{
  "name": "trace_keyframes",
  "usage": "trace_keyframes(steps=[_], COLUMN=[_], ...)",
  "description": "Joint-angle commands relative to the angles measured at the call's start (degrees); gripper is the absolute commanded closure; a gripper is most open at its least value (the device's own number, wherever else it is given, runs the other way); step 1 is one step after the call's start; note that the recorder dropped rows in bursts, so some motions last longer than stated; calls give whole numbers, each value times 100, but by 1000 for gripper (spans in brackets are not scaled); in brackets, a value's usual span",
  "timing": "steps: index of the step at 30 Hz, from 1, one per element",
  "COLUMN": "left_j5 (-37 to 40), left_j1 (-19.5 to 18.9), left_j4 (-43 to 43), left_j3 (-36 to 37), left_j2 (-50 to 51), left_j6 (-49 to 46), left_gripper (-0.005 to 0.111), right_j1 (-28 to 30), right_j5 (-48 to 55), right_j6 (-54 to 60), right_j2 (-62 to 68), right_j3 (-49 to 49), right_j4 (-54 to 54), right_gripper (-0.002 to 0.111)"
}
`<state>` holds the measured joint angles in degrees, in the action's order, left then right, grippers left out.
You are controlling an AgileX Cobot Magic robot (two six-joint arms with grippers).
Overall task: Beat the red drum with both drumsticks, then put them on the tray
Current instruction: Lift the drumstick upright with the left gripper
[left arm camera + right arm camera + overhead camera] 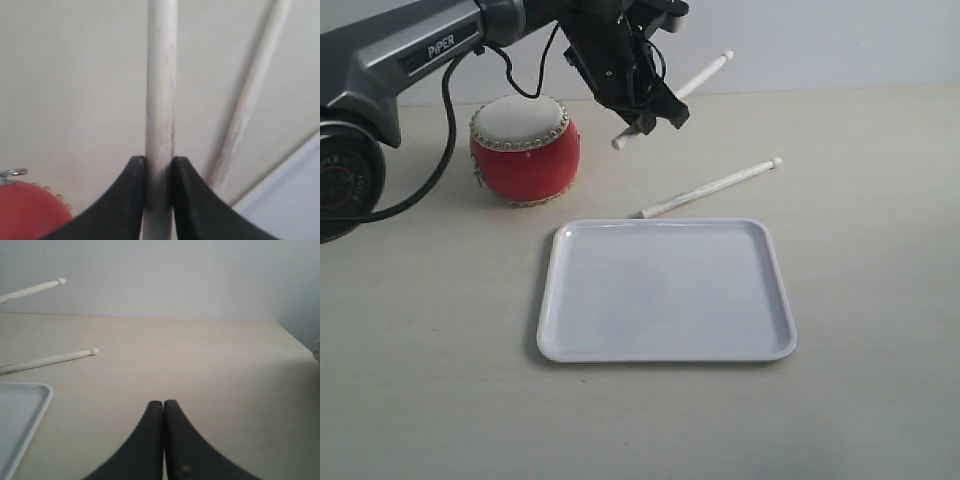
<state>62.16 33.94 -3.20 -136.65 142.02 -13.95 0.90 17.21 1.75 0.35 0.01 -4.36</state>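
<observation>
My left end effector (645, 122) clamped on a drumstick (705, 72), above the surface, red drum (525, 150) at its 9 o'clock, second drumstick (710, 188) at its 5 o'clock, just beside the tray's (665, 290) 12 o'clock rim, my right end effector (163, 405) pressed together, empty.

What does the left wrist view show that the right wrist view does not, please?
Only the left wrist view: the left gripper shut on one drumstick, and an edge of the red drum. Only the right wrist view: the right gripper, shut and empty, and both sticks' rounded tips. Both: the held stick, the other drumstick lying on the table, and a corner of the tray.
</observation>
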Motion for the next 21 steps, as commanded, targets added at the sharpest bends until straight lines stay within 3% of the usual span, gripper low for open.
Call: trace_keyframes(steps=[1,8,11,13,17,21], left_j5=[-56,-2197,-3294,-3881,-3696,-2031], left_j1=[-14,-14,-14,-14,-123,-475], left_j4=[-1181,-2661,-3883,-5284,-8026,-9481], left_j3=[499,3330,4759,5553,6338,6654], left_j2=[-336,-1564,-2240,-2730,-3280,-3495], left_j6=[-606,-2098,-3450,-4911,-7608,-8855], left_gripper=[107,107,107,107,107,107], right_j1=[12,12,12,12,12,12], right_j5=[-95,-95,-213,-413,-921,-1907], right_j6=[4,4,464,725,333,74], right_j2=[-35,-35,-35,-35,-35,-35], right_j3=[-1,-1,-1,-1,-1,-1], right_j4=[-16,-16,-389,-581,383,918], right_gripper=[108,108,108,108,108,108])
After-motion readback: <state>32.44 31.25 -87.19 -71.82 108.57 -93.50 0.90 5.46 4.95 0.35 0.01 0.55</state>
